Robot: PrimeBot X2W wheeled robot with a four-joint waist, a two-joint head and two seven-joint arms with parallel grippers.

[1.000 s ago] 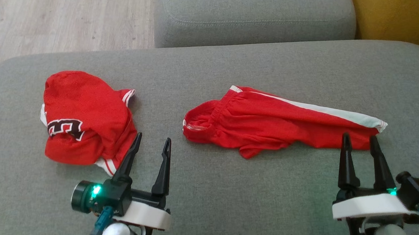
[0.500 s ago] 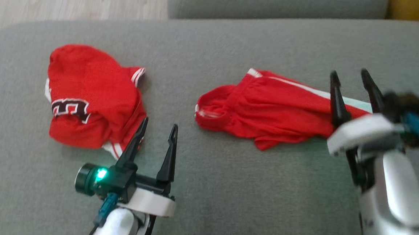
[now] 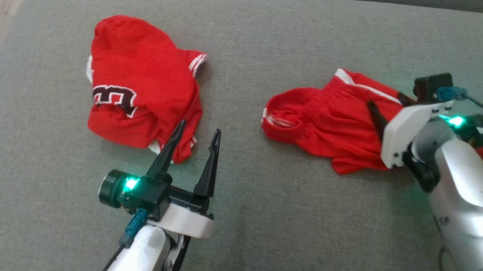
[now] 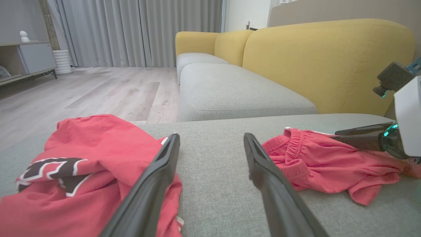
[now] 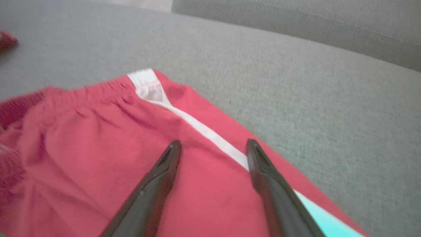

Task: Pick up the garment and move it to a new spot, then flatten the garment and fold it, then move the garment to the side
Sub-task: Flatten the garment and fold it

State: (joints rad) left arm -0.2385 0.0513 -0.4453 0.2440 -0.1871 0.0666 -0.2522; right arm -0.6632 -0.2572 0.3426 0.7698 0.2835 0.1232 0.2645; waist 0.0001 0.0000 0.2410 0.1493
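The red shorts (image 3: 322,119) lie crumpled on the right half of a wide grey sofa cushion (image 3: 282,222), their gathered waistband (image 4: 292,141) turned toward the middle of the cushion and the legs running off to the right under the robot's arm. A white stripe (image 5: 197,126) runs down the side of the shorts from the waistband edge. The right gripper (image 3: 386,100) hangs over them with its 2 dark fingers spread apart and nothing between them. In the right wrist view, the gripper (image 5: 213,144) has 1 fingertip over plain red cloth and the other at the white stripe; that view is blurred, and I cannot tell whether the tips touch the fabric or sit just above it. Well apart from the shorts, on the left half of the same cushion, a red jersey (image 3: 140,79) sits in a loose heap, with white trim at its edges and a dark, white-edged number print showing on top. The left gripper (image 3: 200,128) is low over the cushion just beside the jersey's near corner, fingers pointing away from the robot, jaws wide and empty. From its own wrist camera, this gripper (image 4: 211,135) has its left finger crossing in front of the jersey's hem, and bare grey cushion shows between the 2 fingers. Beyond the cushion stands another grey seat (image 4: 230,89) with a yellow backrest (image 4: 329,59), and to the left of it a pale wood floor (image 4: 98,89) reaches grey curtains (image 4: 131,29).
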